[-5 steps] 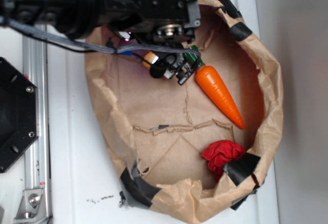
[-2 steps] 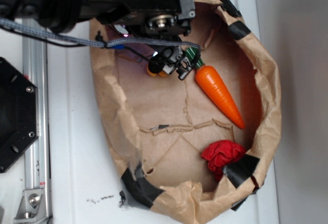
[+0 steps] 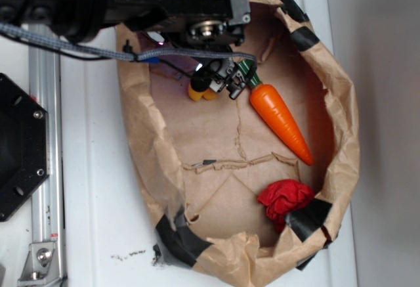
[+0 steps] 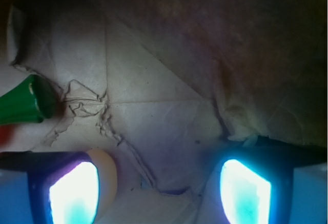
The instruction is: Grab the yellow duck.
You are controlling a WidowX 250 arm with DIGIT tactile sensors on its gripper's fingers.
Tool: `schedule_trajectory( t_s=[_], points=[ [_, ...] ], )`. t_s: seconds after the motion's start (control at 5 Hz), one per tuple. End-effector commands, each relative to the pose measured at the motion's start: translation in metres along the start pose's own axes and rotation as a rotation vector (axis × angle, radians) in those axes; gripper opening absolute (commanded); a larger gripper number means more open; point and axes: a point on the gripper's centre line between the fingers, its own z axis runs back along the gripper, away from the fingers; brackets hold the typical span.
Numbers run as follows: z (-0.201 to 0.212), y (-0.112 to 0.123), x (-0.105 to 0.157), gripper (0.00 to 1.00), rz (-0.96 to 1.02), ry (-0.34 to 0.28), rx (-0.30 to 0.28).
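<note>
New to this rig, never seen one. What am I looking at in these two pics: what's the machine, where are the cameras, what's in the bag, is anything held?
The black machine at the top of the exterior view is a WidowX 250 robot arm, reaching down into a rolled-down brown paper bag patched with black tape. That picture comes from a fixed camera looking down on the scene. The other comes from a camera on the arm's wrist, looking past the gripper's fingers, the two bright blurs at the bottom.

In the bag lie an orange carrot with a green top, a crumpled red cloth, and the small yellow duck.

The gripper sits right at the duck. Its fingers stand wide apart in the wrist view, with a pale rounded shape, likely the duck, beside one finger. Nothing looks clamped yet.
</note>
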Motion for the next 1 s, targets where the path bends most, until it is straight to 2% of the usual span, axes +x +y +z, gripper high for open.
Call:
schedule_trajectory(
  t_s=[0.0, 0.2, 0.8],
  points=[
    [-0.019, 0.004, 0.000, 1.00, -0.021, 0.016, 0.018],
    [-0.025, -0.004, -0.004, 1.00, -0.041, 0.007, 0.031],
    [-0.023, -0.007, -0.008, 1.00, -0.064, 0.016, 0.022]
  ],
)
